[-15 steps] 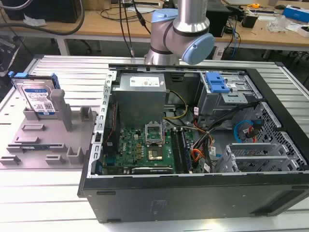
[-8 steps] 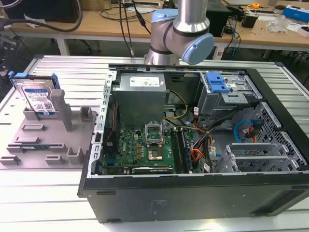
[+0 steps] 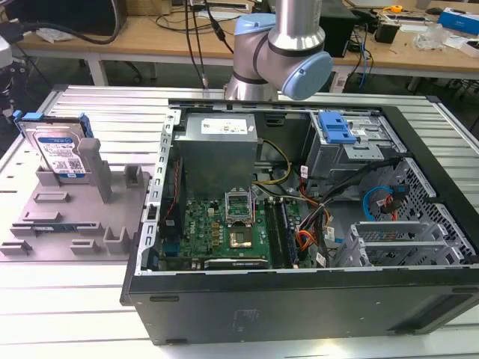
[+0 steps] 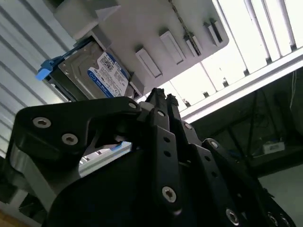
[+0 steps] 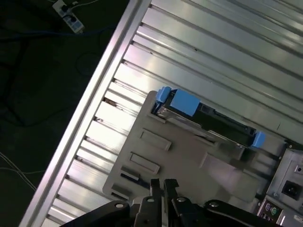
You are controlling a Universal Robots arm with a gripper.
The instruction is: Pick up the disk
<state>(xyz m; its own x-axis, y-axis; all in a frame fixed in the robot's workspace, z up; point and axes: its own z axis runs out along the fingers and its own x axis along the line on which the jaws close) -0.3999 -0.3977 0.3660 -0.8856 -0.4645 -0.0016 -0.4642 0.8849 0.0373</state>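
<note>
Disk (image 3: 58, 152) stood on edge at about ten o'clock in the exterior view. It was slotted into a grey fixture tray (image 3: 45, 224) on the ribbed metal tabletop (image 3: 75, 299), at nine o'clock from the open computer case (image 3: 299, 307) and apart from it. It was a flat, silver-grey rectangle with its broad face turned to that camera. A white-and-blue printed label covered the lower part of the face. Blue plastic rails ran along its side edges, with a blue tab jutting from the upper corner toward eleven o'clock. A grey upright post (image 3: 93, 164) of the tray stood just beside the disk on its three o'clock side.

In the second wrist view the disk (image 4: 92, 71) showed the same metal face and label, with one blue rail end sticking out past its corner. In the first wrist view the disk (image 5: 213, 118) was seen edge-on as a dark narrow strip with blue pieces at both ends.

The hand (image 5: 162, 183) was well apart from the disk, its black fingers pressed together and holding nothing. The second wrist view showed the hand (image 4: 163, 100) likewise closed tip to tip. The arm (image 3: 288, 45) rose at twelve o'clock behind the case, which held a grey power supply box (image 3: 217, 149) and a bright blue caddy (image 3: 335, 127).
</note>
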